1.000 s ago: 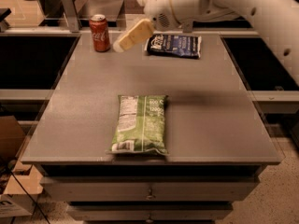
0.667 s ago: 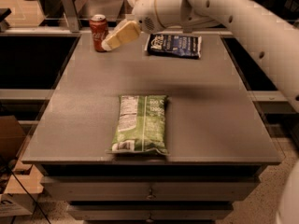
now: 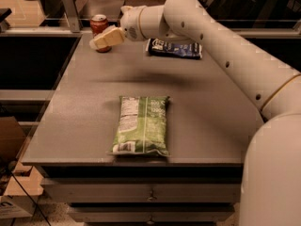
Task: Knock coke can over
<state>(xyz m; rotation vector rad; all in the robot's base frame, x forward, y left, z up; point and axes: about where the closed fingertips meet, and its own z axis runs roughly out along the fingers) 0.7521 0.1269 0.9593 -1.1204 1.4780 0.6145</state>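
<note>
One arm spans the picture, rising from a broad cream shell at the lower right, running up and left in a long smooth tube with a thin tan ring at one joint, then bending at a rounded elbow near the top and pointing left over the far edge of the table. Its end effector is a pale, blunt, wedge-like tip angled down and to the left, hanging low at the table's far left corner. It lies across the lower front of the coke can, hiding the can's middle; whether the two are touching cannot be told. Whether the end effector is released or clenched cannot be told either, and it grasps nothing that can be seen. The coke can is a small red cylinder with a silvery top, upright at that far left corner. The table is a flat, matte grey slab with a fine grainy look and a soft shadow beneath the arm. A green chip bag, crinkled and glossy with a pale printed panel, lies flat near the front edge, well apart from the can. A dark blue chip bag, flat and shiny with white lettering, lies at the far edge, just under the arm's wrist section.
</note>
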